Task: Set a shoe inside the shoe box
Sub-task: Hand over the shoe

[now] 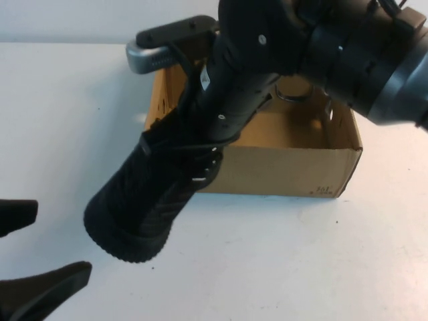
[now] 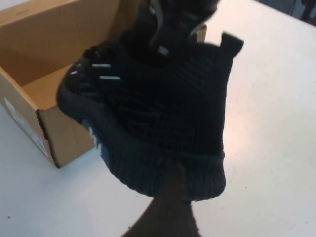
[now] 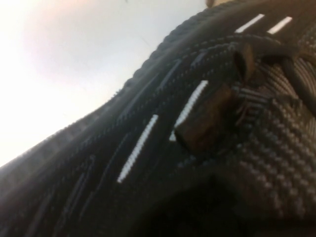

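White tabletop runs out pale and bare on every side, with a light wall behind its far edge.

Right gripper (image 1: 207, 144) comes down from the far right and is clamped nearly shut on the shoe (image 1: 144, 200) at the laces and collar, its fingers buried in the knit; its own wrist view is filled with the black weave, white dash marks and lace loops. Held this way, the shoe hangs tilted, heel and treaded sole slung out over the tabletop toward the near left, the toe end up against the near-left corner of the shoe box (image 1: 287, 170). Left gripper (image 1: 30, 257) sits at the near-left corner of the tabletop, jaws spread wide and holding nothing, just short of the heel and apart from it.

The box stands open at the far middle of the tabletop, brown card, small dark print on its near-right corner, its floor empty as far as can be seen.

The shoe looks light but bulky: soft knit upper that gives under the fingers, stiff chunky sole with grippy tread. The collar or lace bridge offers the surest hold; a pinch on loose knit alone could let it swing or slip, and the thin card wall would buckle if the sole catches it.
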Tool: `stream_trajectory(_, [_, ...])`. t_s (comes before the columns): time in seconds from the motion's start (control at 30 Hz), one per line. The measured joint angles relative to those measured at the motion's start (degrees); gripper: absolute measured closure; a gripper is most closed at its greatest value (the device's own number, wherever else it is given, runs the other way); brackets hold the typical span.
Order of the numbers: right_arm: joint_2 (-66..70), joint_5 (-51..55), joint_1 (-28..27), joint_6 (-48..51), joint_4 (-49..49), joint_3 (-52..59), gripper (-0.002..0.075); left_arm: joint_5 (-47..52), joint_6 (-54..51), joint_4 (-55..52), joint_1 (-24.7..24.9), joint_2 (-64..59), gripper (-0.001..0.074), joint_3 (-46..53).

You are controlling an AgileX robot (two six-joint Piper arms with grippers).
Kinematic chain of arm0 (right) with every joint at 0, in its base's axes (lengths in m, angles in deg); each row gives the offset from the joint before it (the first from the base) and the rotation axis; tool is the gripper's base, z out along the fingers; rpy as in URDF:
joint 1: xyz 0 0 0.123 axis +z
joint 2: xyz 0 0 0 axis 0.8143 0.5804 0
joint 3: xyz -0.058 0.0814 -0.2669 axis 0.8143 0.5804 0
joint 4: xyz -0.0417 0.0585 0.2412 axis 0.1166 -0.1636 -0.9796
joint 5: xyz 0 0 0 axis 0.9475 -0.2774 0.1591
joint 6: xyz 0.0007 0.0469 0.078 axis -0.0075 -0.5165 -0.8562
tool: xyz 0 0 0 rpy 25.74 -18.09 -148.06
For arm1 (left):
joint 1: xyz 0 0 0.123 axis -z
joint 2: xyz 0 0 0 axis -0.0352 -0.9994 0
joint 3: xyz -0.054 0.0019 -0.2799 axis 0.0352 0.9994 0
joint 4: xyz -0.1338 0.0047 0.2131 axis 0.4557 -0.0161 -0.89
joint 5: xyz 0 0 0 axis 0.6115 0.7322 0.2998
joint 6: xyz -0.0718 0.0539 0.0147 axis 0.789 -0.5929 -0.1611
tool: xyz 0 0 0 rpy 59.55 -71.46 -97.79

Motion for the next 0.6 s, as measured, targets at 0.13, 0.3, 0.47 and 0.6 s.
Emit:
stream_trajectory(0.13, [0.8,0.0,0.0,-0.1,-1.7,-2.6,0.0666,-0.1,-2.6,0.0,0.0,-1.9,0.0138,0.0])
stream_trajectory(0.3, [0.9,0.1,0.0,-0.1,-1.9,-2.8,0.0669,-2.3,-4.0,0.0,0.0,-3.9,0.0137,0.0])
stream_trajectory(0.47, [0.9,0.1,0.0,-0.1,-2.0,-2.8,0.0670,-2.9,-8.0,4.4,0.0,-4.2,0.0137,0.0])
stream_trajectory(0.6, [0.9,0.1,0.0,-0.1,-2.2,-2.8,0.0670,-1.6,-10.0,7.8,0.0,-4.2,0.0137,-0.5])
